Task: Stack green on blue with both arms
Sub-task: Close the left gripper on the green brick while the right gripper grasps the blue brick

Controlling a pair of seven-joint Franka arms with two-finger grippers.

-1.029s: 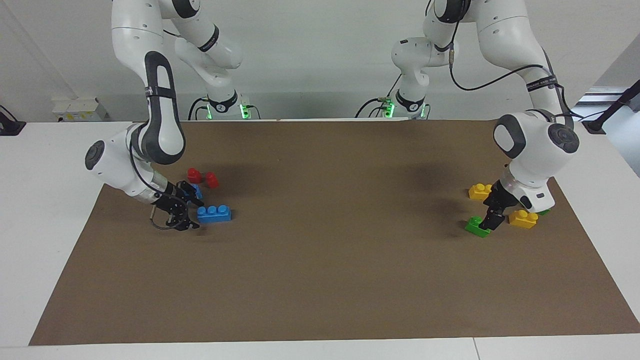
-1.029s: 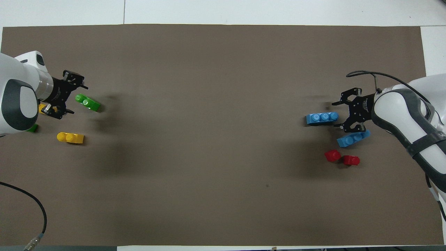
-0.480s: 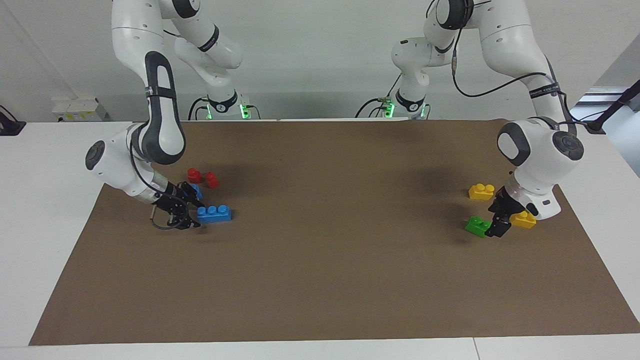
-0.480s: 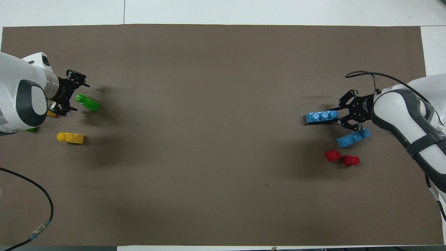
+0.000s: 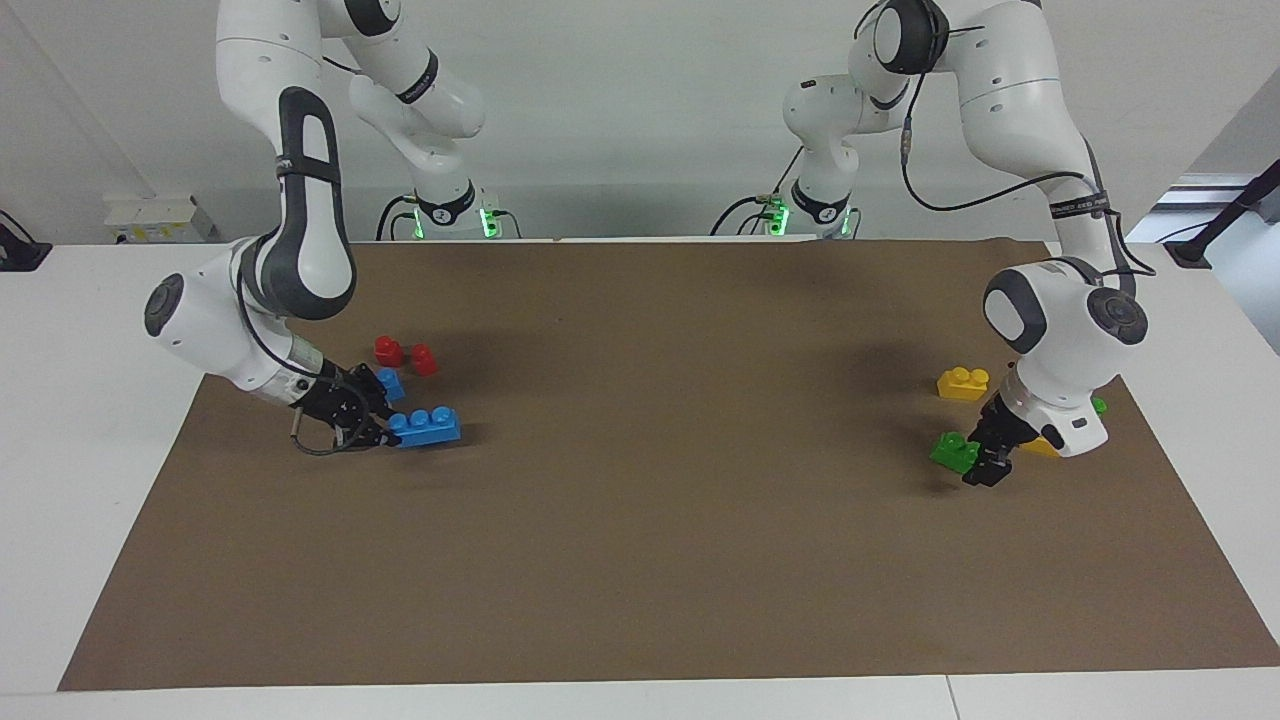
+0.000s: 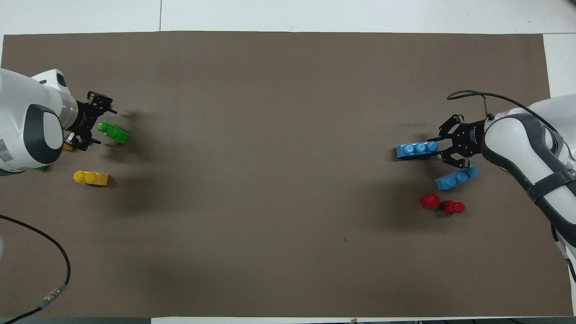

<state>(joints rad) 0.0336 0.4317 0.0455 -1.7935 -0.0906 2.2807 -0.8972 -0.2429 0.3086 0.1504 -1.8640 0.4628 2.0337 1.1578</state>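
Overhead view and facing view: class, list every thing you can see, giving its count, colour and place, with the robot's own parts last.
Paper mat: one, brown, on the white table.
Sky-blue three-stud plastic bricks: two, right arm's end; one at the right tool, one nearer to the robots.
Small red plastic pieces: two, beside each other, nearer to the robots than the blue bricks.
Lime-green two-stud plastic brick: one, left arm's end.
Darker green plastic brick: one, mostly hidden by the left arm.
Yellow two-stud plastic bricks: two; one in the open, one partly hidden.
Black cables: at least two, one at each arm.
Left tool: black, open, straddling the lime-green brick's end.
Right tool: black, at the blue brick's end.
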